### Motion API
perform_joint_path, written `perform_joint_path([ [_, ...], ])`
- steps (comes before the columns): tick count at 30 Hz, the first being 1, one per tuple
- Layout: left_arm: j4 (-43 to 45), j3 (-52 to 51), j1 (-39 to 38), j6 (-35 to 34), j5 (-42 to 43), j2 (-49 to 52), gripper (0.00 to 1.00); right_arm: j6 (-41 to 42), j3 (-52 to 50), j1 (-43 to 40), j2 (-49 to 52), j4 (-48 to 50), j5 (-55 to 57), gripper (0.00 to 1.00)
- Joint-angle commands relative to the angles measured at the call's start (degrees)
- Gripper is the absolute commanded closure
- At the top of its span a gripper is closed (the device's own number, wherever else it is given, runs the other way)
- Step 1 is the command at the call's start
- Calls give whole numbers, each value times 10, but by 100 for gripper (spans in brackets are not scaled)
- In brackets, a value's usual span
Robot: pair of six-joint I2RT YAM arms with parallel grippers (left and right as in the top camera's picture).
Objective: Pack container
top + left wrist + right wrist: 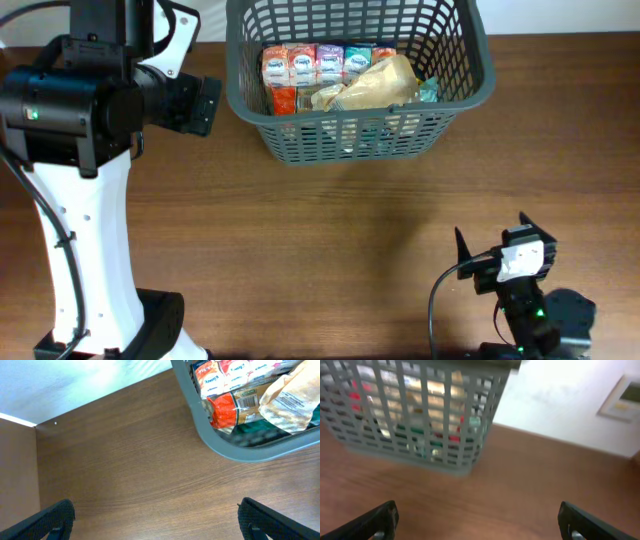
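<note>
The dark grey lattice basket [470,90] stands at the back centre of the table. Inside it lie several colourful snack packets [315,62] in a row and a tan paper-like bag [375,85] on top. The basket's rim [235,455] and the packets [222,410] show in the left wrist view, its slotted wall [420,420] in the right wrist view. My left gripper [157,515] is open and empty, left of the basket over bare table. My right gripper [477,520] is open and empty, near the front right [490,245], well away from the basket.
The wooden table [330,240] runs to a white wall at the back. The left arm's white column [90,260] stands at the front left. The right arm's base [540,315] sits at the front right edge.
</note>
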Motion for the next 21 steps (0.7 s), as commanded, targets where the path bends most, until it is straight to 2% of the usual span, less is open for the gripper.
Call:
perform_joint_path([
  [1,0,0,1,-5,-4,1,1,5,-32,3,-14,7,46,1],
  [6,0,0,1,-5,-3,1,1,5,-66,3,-63,7,56,1],
  [21,0,0,1,-5,-4,1,1,5,-73,3,-62,-1,56,1],
])
